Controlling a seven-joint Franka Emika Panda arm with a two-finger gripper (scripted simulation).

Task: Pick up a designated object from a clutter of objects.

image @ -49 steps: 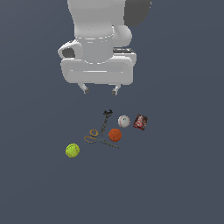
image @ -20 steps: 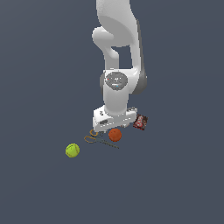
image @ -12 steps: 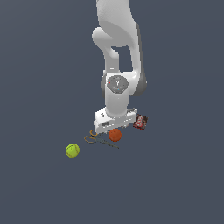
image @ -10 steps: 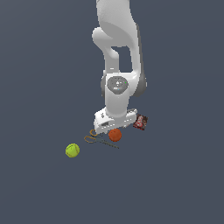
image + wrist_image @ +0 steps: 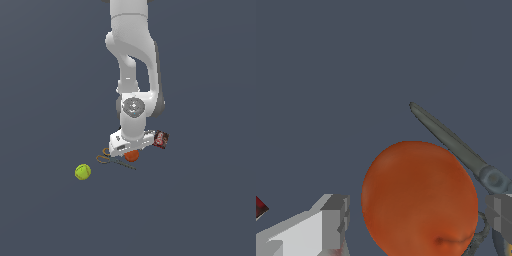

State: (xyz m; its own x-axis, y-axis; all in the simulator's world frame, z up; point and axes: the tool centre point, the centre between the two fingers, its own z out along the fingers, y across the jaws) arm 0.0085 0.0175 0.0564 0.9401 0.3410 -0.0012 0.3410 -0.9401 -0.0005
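The designated object, a smooth orange-red ball point(image 5: 132, 157) point(image 5: 418, 197), lies in the clutter of objects on the dark floor. My gripper point(image 5: 130, 151) point(image 5: 417, 216) is down over it and open. In the wrist view one of the fingers point(image 5: 332, 222) stands on each side of the ball, with a narrow gap on both sides. In the exterior view the white hand hides only the top edge of the ball. The yellow-handled scissors point(image 5: 107, 157) lie just toward the exterior view's left, and their grey blade point(image 5: 452, 144) runs past the ball.
A yellow-green tennis ball point(image 5: 83, 172) sits apart on the exterior view's left. A small reddish box point(image 5: 161, 139) point(image 5: 259, 206) lies close on the exterior view's right of the hand. The arm hides whatever lies behind it.
The arm has come down from high above the clutter onto the orange ball. Over the last second it only sank slightly lower; the objects have not moved.
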